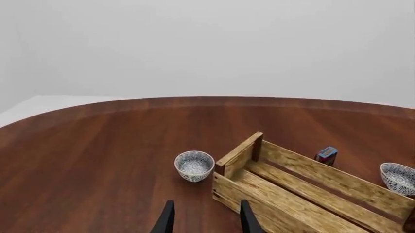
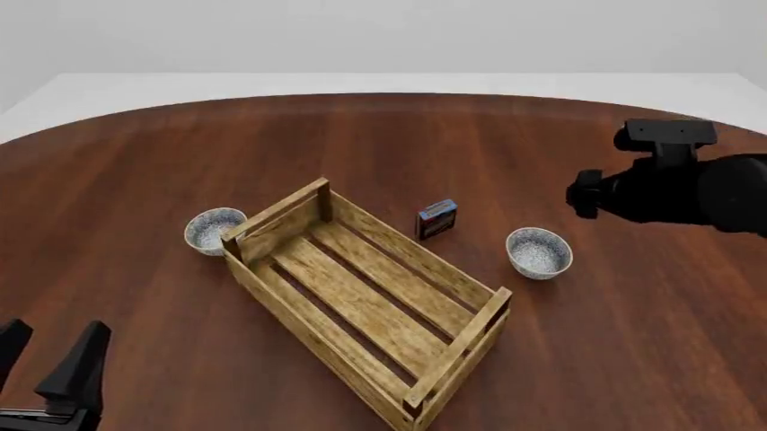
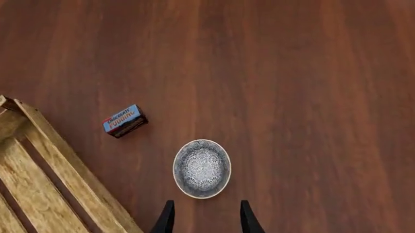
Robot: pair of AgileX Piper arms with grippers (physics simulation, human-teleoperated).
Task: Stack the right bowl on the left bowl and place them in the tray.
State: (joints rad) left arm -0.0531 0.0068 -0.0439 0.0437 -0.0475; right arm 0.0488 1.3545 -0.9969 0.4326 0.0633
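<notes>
The table [image 2: 144,162] is showing smooth reddish-brown wood with a soft satin sheen. On it, the tray [image 2: 473,337] is looking like rough, light, unpainted planks with strong grain. Either side of the tray, the left bowl [image 2: 214,230] and right bowl [image 2: 538,252] are reading as glazed ceramic, blue-patterned. The small box [image 2: 436,218] behind the tray is looking like printed card.

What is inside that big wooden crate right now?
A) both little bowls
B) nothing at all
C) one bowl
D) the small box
B: the tray shows only bare slats, with the left bowl, the right bowl and the small box all standing on the table outside it.
</notes>
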